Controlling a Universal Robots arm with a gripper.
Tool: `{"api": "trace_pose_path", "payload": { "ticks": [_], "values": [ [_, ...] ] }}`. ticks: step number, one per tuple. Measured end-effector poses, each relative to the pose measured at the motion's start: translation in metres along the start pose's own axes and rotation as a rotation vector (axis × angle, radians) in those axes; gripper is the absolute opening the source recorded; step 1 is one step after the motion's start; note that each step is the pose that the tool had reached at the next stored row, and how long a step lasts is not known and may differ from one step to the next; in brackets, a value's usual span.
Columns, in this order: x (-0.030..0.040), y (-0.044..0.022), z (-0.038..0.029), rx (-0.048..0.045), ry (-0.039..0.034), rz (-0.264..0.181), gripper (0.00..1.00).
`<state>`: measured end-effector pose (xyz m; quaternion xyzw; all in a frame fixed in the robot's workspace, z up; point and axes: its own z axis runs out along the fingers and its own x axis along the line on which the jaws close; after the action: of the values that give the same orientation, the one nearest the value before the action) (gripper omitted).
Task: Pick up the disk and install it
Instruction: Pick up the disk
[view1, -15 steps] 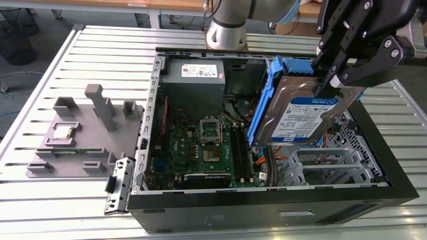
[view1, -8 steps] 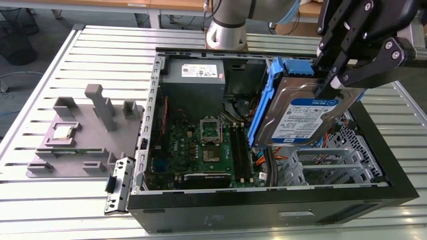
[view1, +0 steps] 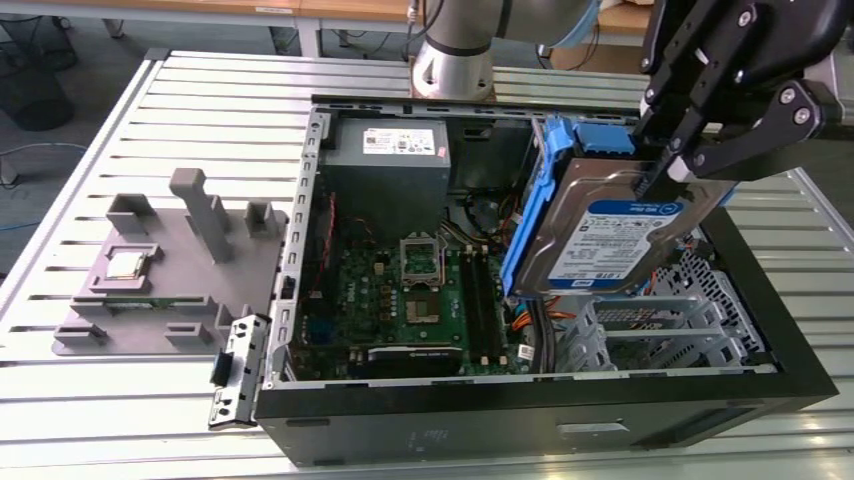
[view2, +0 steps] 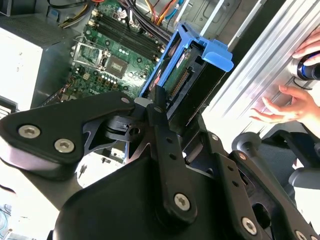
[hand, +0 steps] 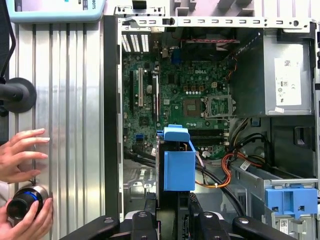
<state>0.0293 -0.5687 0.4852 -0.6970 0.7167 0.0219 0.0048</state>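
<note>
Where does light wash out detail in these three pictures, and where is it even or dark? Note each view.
Second wrist view: the power-supply box is blown out to white. Exterior view: the disk shows a soft sheen on its silver face; the computer case reads nearly black along its front panel. First wrist view: even light on the motherboard, and the table has pale, bright slats.

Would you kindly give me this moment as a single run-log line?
end effector: shut on hard drive | drive: held tilted above open computer case | install: not yet done
</note>
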Motion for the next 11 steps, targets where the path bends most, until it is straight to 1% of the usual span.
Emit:
{"api": "trace_pose_path", "payload": {
  "ticks": [7,9,11],
  "values": [
    [-0.0003,-0.0161,0.0000,-0.0001,-0.0001,0.000,0.35],
    [0.0003,-0.0192,0.0000,-0.0001,-0.0001,0.000,0.35],
    [0.0007,-0.0203,0.0000,-0.0001,-0.0001,0.000,0.35]
  ]
}}
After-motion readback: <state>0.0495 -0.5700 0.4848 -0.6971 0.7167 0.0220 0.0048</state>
